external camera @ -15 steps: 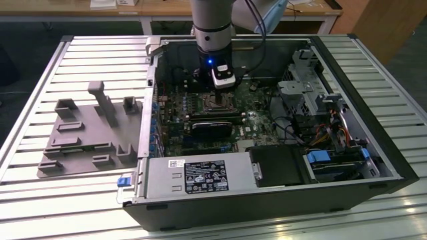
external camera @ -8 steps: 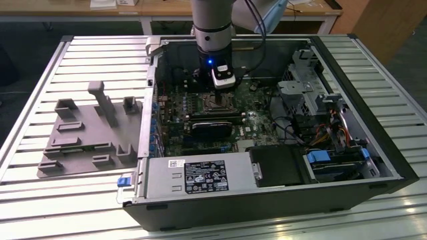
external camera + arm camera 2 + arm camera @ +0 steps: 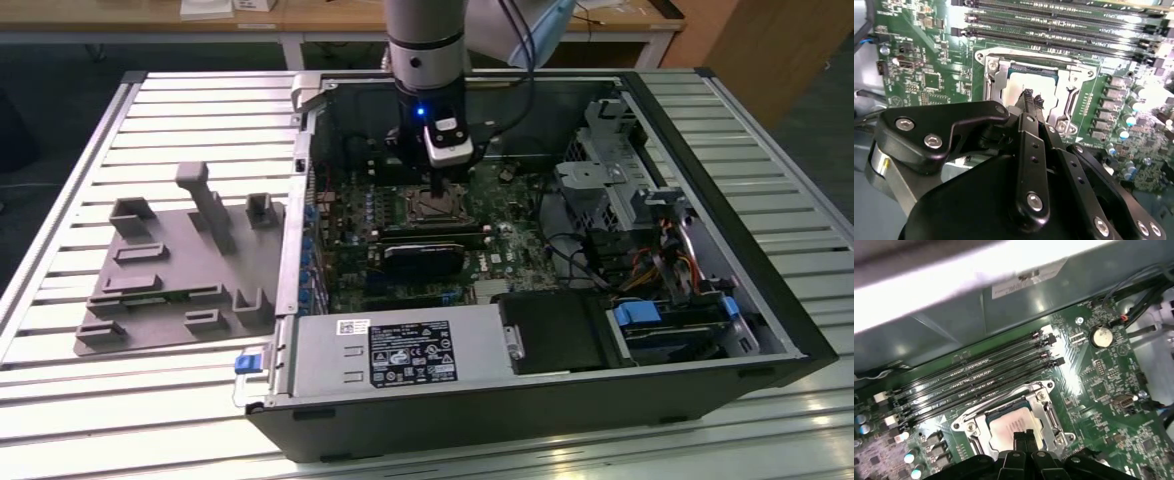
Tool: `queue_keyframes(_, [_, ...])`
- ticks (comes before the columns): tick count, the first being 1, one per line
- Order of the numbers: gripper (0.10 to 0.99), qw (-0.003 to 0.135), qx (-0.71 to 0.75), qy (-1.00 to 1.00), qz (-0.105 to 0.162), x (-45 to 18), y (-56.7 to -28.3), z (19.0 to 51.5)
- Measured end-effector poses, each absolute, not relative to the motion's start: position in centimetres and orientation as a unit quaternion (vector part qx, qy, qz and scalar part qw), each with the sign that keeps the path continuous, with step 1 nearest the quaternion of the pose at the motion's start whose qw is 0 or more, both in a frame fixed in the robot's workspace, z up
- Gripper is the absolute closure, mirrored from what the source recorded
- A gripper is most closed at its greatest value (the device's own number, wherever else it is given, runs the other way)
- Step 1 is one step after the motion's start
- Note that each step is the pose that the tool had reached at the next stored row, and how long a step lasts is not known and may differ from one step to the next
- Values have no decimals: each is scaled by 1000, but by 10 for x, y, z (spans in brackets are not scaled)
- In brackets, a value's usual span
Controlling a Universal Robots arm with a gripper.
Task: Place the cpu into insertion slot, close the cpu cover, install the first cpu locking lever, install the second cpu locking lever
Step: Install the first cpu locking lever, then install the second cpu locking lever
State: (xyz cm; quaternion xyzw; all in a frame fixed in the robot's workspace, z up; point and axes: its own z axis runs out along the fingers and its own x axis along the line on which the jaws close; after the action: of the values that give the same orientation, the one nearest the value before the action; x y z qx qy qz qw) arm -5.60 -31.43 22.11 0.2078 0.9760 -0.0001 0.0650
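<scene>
Largest first: a slatted metal table (image 3: 174, 110), with an open computer case (image 3: 534, 410) lying on its side across the middle and reaching to the edge at the exterior view's right. Near the edge at the exterior view's left, close beside the case, a grey moulded fixture (image 3: 174, 270). Coming down into the case from above, the arm (image 3: 424, 40).

Inside the case, a green circuit board (image 3: 929, 75). Toward the board's middle, just beside the long black memory slots (image 3: 979, 375), the insertion slot (image 3: 434, 207).

Lying over the slot, apparently down flat, the cpu cover (image 3: 1044, 412). Through its square window, the cpu (image 3: 1004, 427), seated in the slot with its pale metal top up. Cannot tell whether either locking lever is latched.

Directly over the cpu's top, the gripper (image 3: 1032, 98), narrow: fingertips (image 3: 1026, 95) drawn almost together with nothing seen between them. Touching the chip or just clear of it, cannot tell.

Handling, as a judgement: a light, stiff, thin chip, smooth and likely slippery on the metal face, probably delicate on the contact side. Best taken by two opposite edges, held level, never forced downward. For the cover, thin sheet metal, likely somewhat springy; best pushed on the frame, not on the chip.
</scene>
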Motion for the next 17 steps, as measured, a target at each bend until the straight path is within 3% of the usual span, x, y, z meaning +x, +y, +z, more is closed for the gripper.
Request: queue_keyframes(17, [984, 66, 208, 976, -3, -56, -314, 230])
